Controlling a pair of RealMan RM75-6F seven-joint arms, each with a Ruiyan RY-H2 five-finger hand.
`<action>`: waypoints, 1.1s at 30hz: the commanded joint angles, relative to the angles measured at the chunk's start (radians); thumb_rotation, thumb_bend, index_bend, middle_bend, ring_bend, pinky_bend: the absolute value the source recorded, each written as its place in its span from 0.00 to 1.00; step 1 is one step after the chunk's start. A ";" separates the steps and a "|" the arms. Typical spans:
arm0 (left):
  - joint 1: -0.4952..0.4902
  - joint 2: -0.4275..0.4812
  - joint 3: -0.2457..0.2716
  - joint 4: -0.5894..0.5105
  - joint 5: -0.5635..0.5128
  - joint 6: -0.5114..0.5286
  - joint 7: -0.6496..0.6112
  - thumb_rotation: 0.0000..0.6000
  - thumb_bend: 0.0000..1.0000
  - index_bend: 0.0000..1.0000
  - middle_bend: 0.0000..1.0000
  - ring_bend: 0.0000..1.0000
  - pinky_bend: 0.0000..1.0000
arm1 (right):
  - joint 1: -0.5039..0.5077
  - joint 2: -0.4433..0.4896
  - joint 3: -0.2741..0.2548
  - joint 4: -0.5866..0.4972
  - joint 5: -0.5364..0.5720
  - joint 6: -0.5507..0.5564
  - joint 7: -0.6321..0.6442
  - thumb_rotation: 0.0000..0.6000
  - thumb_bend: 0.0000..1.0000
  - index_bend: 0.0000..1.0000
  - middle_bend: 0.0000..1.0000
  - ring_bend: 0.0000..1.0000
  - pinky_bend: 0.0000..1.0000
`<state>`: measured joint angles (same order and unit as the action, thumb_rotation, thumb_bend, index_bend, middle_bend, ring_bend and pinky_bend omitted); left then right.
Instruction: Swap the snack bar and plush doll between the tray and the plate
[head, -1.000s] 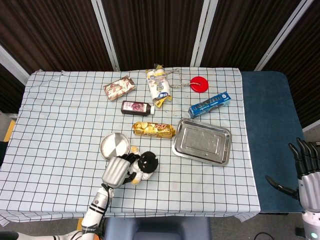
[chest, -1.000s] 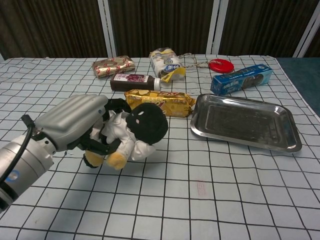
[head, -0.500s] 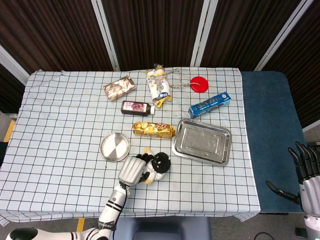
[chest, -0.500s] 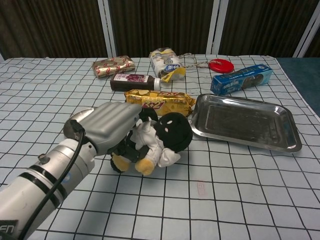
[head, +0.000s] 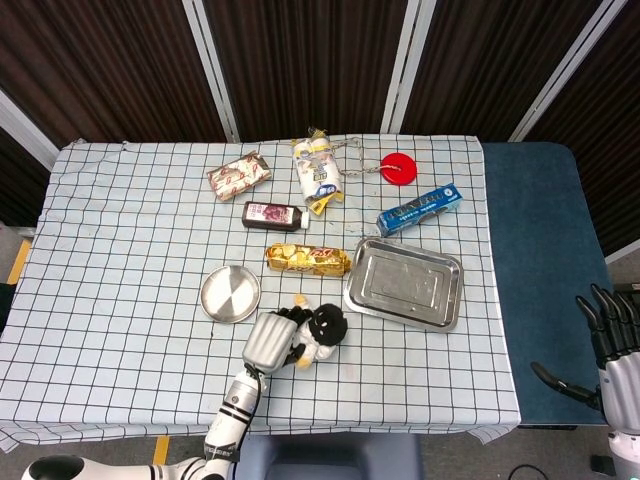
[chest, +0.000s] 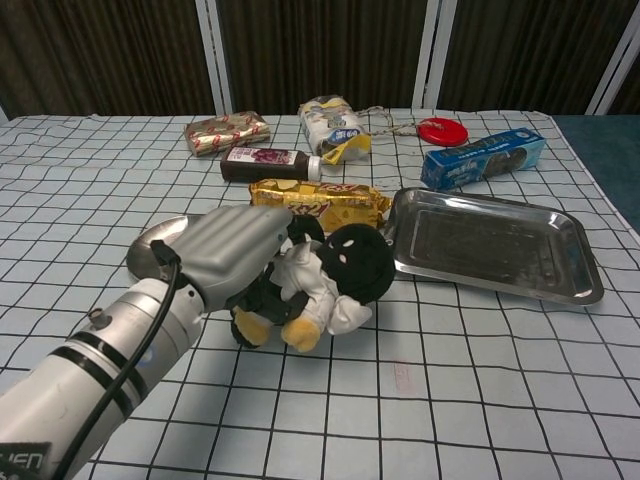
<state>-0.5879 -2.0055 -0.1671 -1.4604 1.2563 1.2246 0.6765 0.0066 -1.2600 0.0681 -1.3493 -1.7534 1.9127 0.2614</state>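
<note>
My left hand (chest: 232, 252) (head: 268, 339) is letting go of the plush doll (chest: 335, 280) (head: 320, 332), a black-headed toy with white body and yellow feet, low over the cloth between the plate and the tray. The round metal plate (head: 229, 294) (chest: 152, 243) sits bare just left of the hand. The gold snack bar (head: 307, 260) (chest: 322, 201) lies on the cloth between plate and tray. The rectangular metal tray (head: 404, 284) (chest: 494, 243) holds nothing. My right hand (head: 611, 345) hangs off the table at the far right, fingers spread, holding nothing.
At the back lie a dark bottle (head: 273, 215), a red-patterned packet (head: 239, 175), a white-and-yellow bag (head: 318, 172), a red disc (head: 398, 168) and a blue box (head: 419, 209). A blue surface (head: 545, 280) borders the checked cloth on the right.
My left hand has carried the plush doll rightward from near the plate toward the tray. The right hand has barely moved.
</note>
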 joint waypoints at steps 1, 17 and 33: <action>0.000 0.029 -0.004 -0.040 -0.039 -0.032 0.010 1.00 0.44 0.15 0.26 0.27 0.41 | 0.000 -0.001 0.001 0.001 0.001 0.001 0.000 1.00 0.08 0.00 0.00 0.00 0.03; -0.026 0.139 -0.049 -0.178 -0.091 -0.018 0.105 1.00 0.43 0.00 0.00 0.00 0.18 | -0.001 -0.005 -0.001 0.005 -0.008 0.001 -0.004 1.00 0.08 0.00 0.00 0.00 0.03; -0.217 0.100 -0.157 0.071 -0.101 -0.218 -0.065 1.00 0.43 0.00 0.00 0.01 0.17 | -0.021 -0.036 0.021 0.047 -0.032 0.098 0.001 1.00 0.08 0.00 0.00 0.00 0.03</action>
<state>-0.7712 -1.8861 -0.3181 -1.4471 1.1631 1.0488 0.6553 -0.0103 -1.2912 0.0875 -1.3099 -1.7792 2.0027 0.2634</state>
